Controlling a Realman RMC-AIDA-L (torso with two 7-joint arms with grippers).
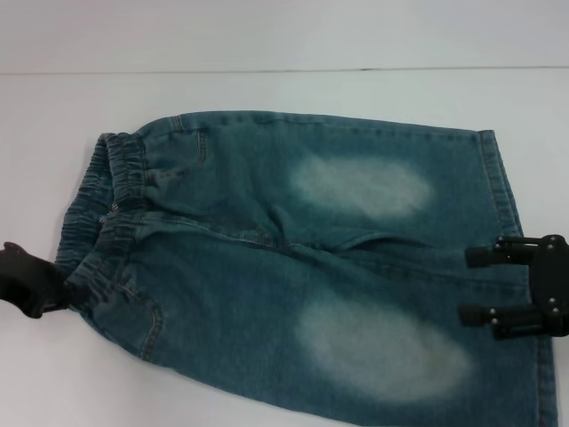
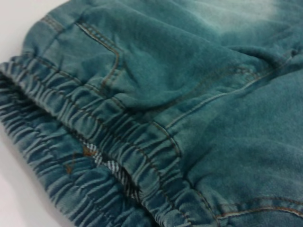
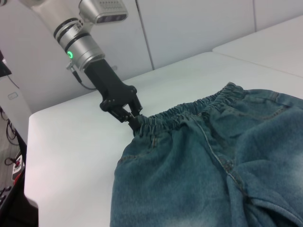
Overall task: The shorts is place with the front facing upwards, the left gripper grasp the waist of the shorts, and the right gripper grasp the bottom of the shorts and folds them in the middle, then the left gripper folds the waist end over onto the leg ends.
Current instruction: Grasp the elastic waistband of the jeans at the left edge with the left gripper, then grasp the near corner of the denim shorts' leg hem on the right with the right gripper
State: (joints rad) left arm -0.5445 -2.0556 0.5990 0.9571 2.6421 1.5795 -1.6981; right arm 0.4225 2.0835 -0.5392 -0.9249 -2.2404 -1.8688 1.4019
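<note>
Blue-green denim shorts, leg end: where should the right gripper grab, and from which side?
Grip the near leg's straight stitched hem on the blue-green washed denim shorts, coming in from the robot's right. It lies flat at that edge, just beyond the open right gripper. The left gripper is at the elastic waistband.

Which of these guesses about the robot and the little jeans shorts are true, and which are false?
1. The shorts lie spread flat on a white table. True.
2. The left gripper is at the elastic waistband. True.
3. The shorts are already folded in half. False: both legs lie side by side, unfolded.
4. The right gripper hovers over the waistband. False: it is at the leg ends, opposite the waist.
5. The right gripper's fingers are apart. True.
</note>
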